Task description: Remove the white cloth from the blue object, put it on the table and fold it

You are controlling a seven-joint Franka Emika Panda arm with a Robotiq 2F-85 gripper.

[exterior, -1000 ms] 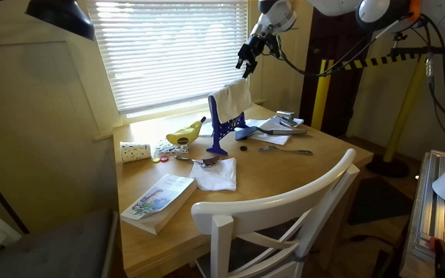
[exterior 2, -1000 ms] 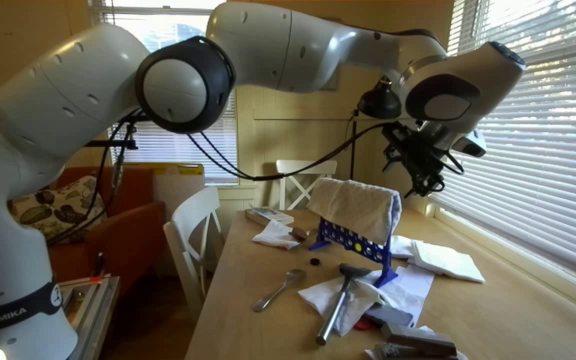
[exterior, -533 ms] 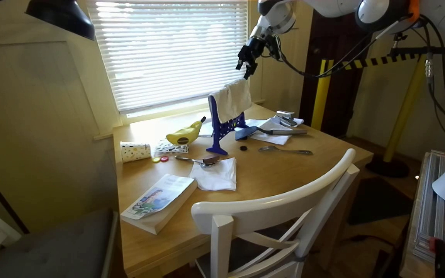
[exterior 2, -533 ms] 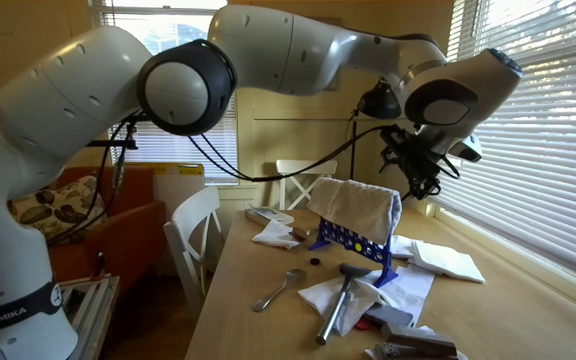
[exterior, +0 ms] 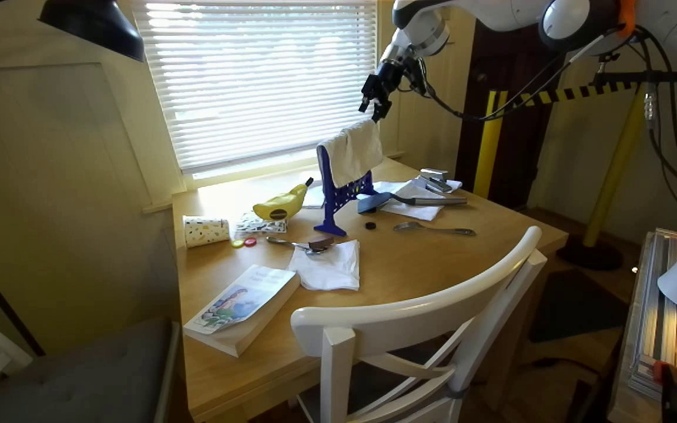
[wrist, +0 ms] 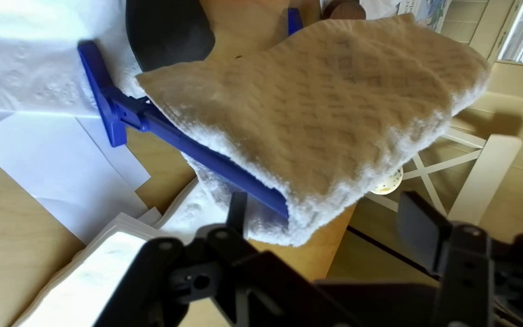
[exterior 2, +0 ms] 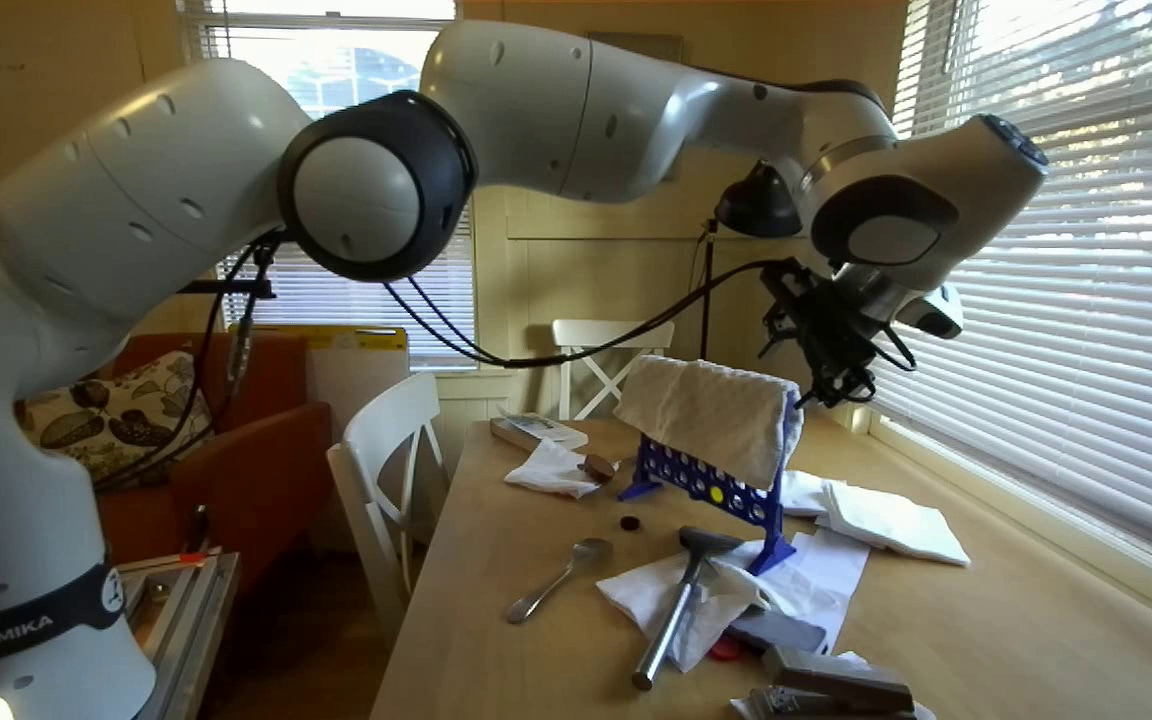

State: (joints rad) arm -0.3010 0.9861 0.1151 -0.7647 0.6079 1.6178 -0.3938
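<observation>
While the cloth (exterior 2: pixel 706 415) hung draped over the blue frame (exterior: pixel 327 188) on the tabletop (exterior: pixel 409 264), the fingers (wrist: pixel 420 227) stood apart near one end of it; contact could not be determined. A spatula (exterior 2: pixel 673 620) lay across a napkin (exterior 2: pixel 636 592) by the frame's foot. A spoon (exterior: pixel 435 229), a book (exterior: pixel 241 305) and a banana-shaped pouch (exterior: pixel 282 204) also occupied the surface. A white chair (exterior: pixel 421 317) stood at the edge; blinds (exterior: pixel 268 88) hung alongside. An orange armchair (exterior 2: pixel 261 470) was noted farther off.
</observation>
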